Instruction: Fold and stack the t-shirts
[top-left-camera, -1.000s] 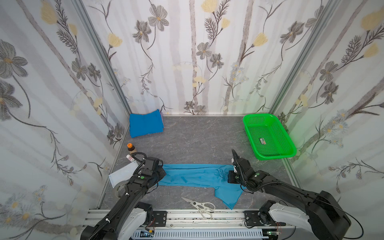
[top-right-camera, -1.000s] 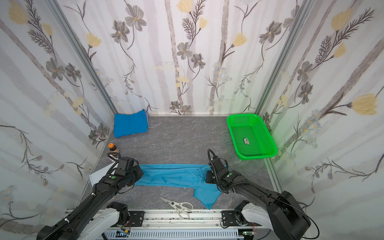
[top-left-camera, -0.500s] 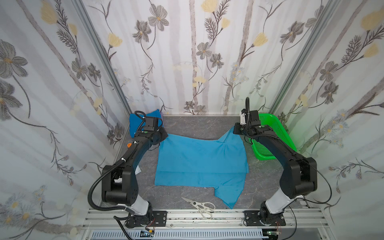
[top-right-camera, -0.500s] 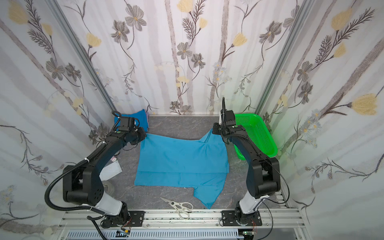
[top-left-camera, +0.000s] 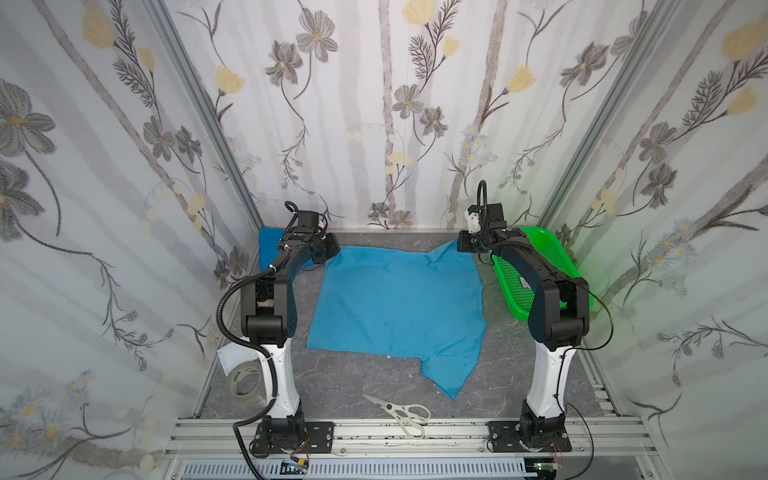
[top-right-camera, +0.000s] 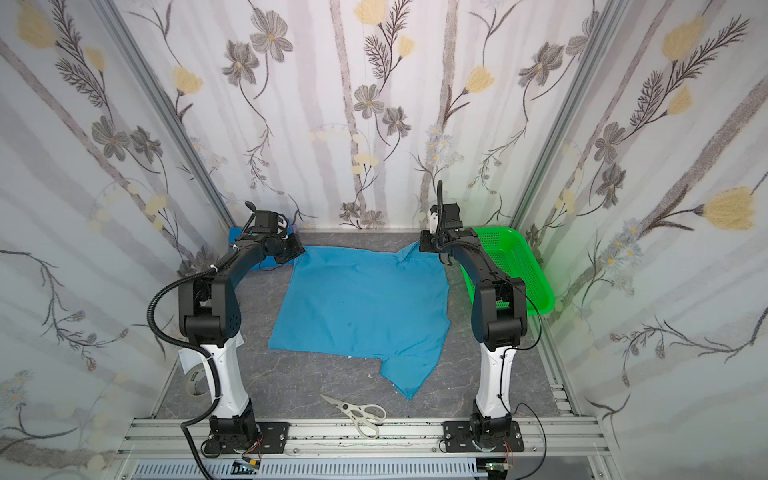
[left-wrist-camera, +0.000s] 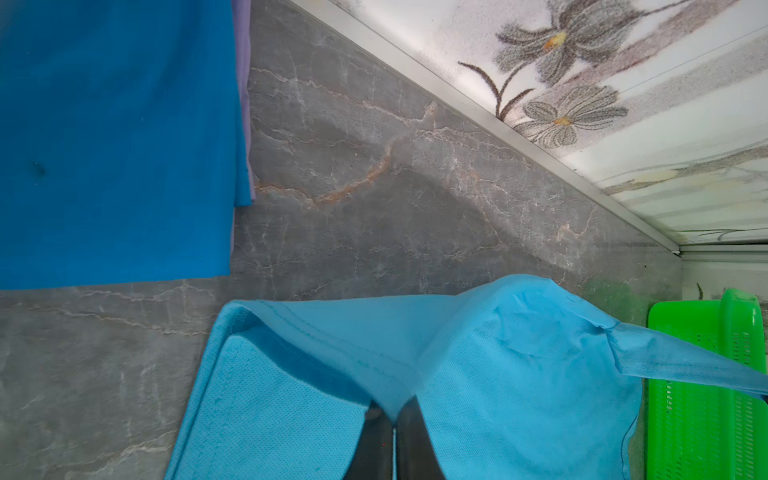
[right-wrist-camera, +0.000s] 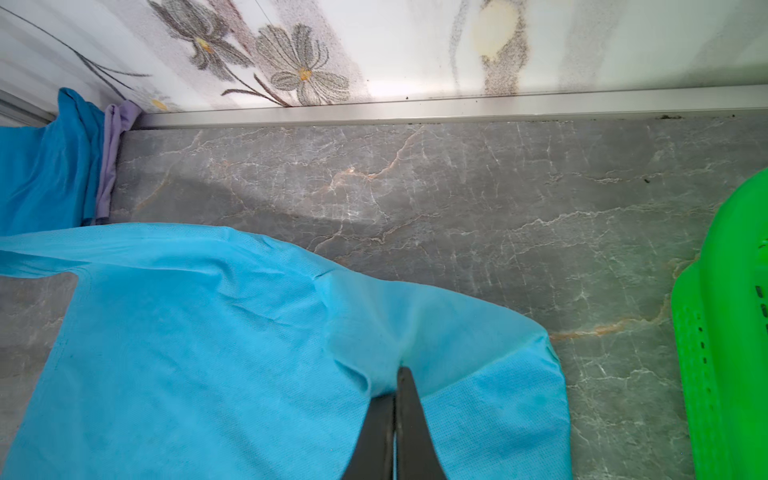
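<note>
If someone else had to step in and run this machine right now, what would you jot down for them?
Left gripper: shut on a far corner of the light-blue t-shirt.
Right gripper: shut on its other far corner.
Darker blue t-shirt: folded, in the back left corner; done.
Left to do: fold the light-blue one and stack it there.

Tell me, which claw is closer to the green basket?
Right. The right claw grips a corner of the light blue shirt beside the basket; the left claw grips its opposite corner, farther away.
</note>
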